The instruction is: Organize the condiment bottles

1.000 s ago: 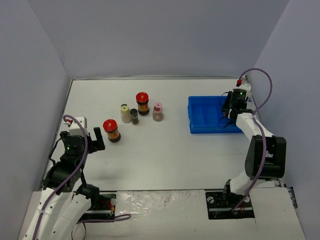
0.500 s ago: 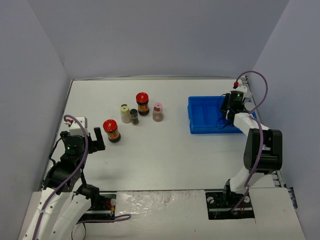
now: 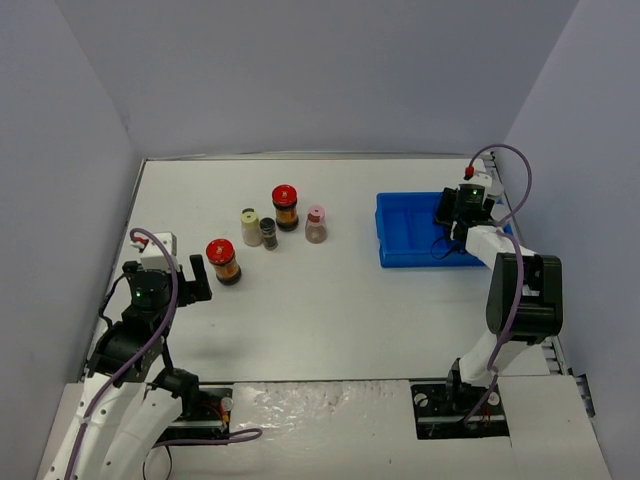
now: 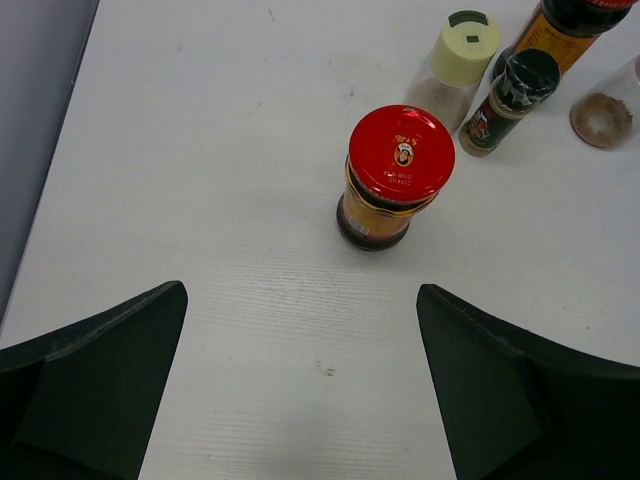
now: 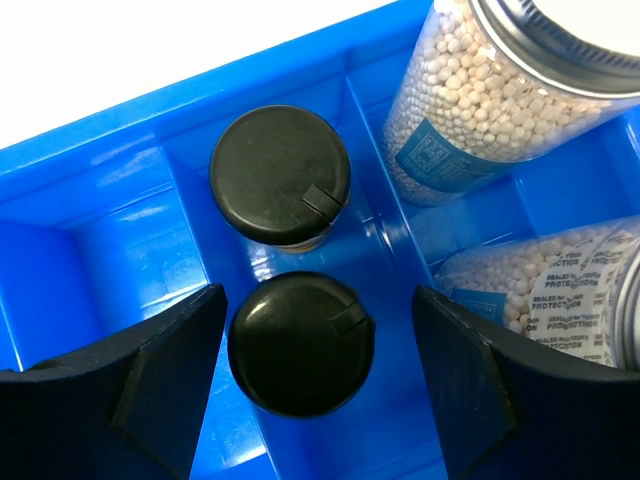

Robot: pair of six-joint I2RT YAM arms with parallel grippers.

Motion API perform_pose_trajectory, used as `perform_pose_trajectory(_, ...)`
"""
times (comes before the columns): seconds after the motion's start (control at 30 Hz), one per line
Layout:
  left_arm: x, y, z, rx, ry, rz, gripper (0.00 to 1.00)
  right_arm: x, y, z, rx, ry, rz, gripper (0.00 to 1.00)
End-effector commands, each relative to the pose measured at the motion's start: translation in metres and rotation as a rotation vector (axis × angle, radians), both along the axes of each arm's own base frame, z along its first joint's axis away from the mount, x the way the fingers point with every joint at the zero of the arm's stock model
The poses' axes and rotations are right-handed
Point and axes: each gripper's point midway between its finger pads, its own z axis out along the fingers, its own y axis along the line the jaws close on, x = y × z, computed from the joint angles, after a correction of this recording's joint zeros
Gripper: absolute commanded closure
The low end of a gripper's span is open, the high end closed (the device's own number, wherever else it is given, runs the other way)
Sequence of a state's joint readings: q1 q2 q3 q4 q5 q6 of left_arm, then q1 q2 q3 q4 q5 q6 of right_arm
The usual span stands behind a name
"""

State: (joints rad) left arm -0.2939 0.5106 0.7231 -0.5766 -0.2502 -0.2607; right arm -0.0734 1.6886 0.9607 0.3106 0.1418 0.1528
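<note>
condiment bottles: partly sorted. red-lidded dark sauce jar (image 4: 395, 180) upright on white counter (image 4: 200, 150), right of centre before left gripper (image 4: 302, 290), wide open and empty, likely next for grasping. two tiny black-capped jars (image 5: 280, 175) sharing one compartment of blue plastic tray (image 5: 100, 170), below right gripper (image 5: 320, 290), open, holding nothing.

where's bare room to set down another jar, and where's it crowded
Bare: the blue tray compartment beside the two black-capped jars, on their side away from the silver-lidded jars; also the table between the pink-capped jar and the tray. Crowded: around the silver-lidded jars.
</note>
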Motion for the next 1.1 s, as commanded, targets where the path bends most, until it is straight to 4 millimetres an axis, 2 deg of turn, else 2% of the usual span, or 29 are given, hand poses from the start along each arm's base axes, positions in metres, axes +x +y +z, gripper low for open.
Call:
perform_pose_trajectory(0.0, 0.013, -0.004, 0.019, -0.009, -0.07, -0.014, 0.03, 0.012, 0.0, 0.048, -0.017, -0.114, -0.016, 0.27)
perform_pose_trajectory(0.17, 0.014, -0.008, 0.018, -0.016, -0.061, -0.029, 0.03, 0.007, 0.022, 0.1, -0.008, -0.182, 0.011, 0.23)
perform_pose_trajectory(0.2, 0.014, -0.008, 0.017, -0.015, -0.059, -0.03, 0.03, 0.004, 0.025, 0.104, -0.01, -0.182, 0.016, 0.22)
perform_pose_trajectory(0.33, 0.016, -0.009, 0.015, -0.014, -0.049, -0.035, 0.03, -0.001, 0.077, 0.154, -0.029, -0.244, 0.156, 0.19)
perform_pose_trajectory(0.53, 0.018, -0.011, 0.014, -0.014, -0.04, -0.041, 0.03, -0.014, 0.175, 0.204, 0.027, -0.32, 0.477, 0.15)
perform_pose_trajectory(0.7, 0.017, -0.009, 0.013, -0.011, -0.037, -0.032, 0.03, -0.027, 0.268, 0.209, 0.032, -0.322, 0.746, 0.15)
perform_pose_trajectory(0.77, 0.017, -0.008, 0.014, -0.01, -0.039, -0.026, 0.03, -0.032, 0.309, 0.203, 0.033, -0.308, 0.847, 0.15)
perform_pose_trajectory(0.8, 0.016, -0.007, 0.015, -0.009, -0.042, -0.019, 0.03, -0.036, 0.334, 0.192, 0.039, -0.286, 0.9, 0.15)
perform_pose_trajectory(0.9, 0.015, -0.003, 0.017, -0.007, -0.051, -0.004, 0.03, -0.038, 0.375, 0.192, 0.025, -0.302, 1.0, 0.15)
perform_pose_trajectory(0.97, 0.014, -0.002, 0.017, -0.007, -0.056, 0.001, 0.03, -0.039, 0.409, 0.172, 0.031, -0.273, 1.072, 0.15)
perform_pose_trajectory(1.0, 0.014, -0.003, 0.017, -0.009, -0.057, 0.001, 0.03, -0.036, 0.416, 0.17, 0.034, -0.274, 1.082, 0.16)
perform_pose_trajectory(1.07, 0.013, -0.002, 0.018, -0.008, -0.059, 0.002, 0.03, -0.04, 0.443, 0.16, 0.039, -0.266, 1.139, 0.15)
